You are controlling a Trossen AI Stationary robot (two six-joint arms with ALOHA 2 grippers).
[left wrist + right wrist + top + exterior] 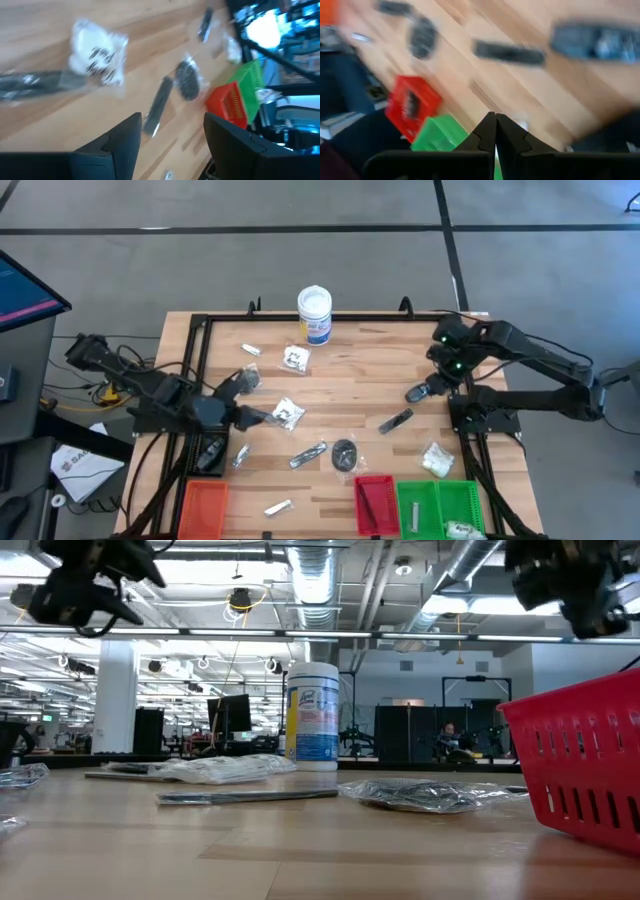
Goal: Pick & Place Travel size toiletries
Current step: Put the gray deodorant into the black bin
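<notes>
The left gripper (262, 417) is held spread and empty at the left middle of the table, with a clear packet of white contents (288, 413) lying just to its right; in the left wrist view that packet (97, 59) shows ahead of the open fingers (122, 142), lumpy rather than long, so no particular axis needs matching. The left arm is judged the nearer one for this item. Slightly nearer the front edge lie a slim silvery stick (308, 455) set on a diagonal and a dark round disc (344, 453), both apart from the packet and not in the way of a short reach rightward. The right gripper (417, 392) is pressed together with nothing between its fingers, hovering at the right middle, with a slim black stick (396, 420) a little nearer (its long axis also diagonal). More packets are scattered farther back, near the white tub (314, 314). The orange tray (203, 508), red tray (375, 502) and green tray (440, 506) stand along the near edge, the green one already holding a packet.
</notes>
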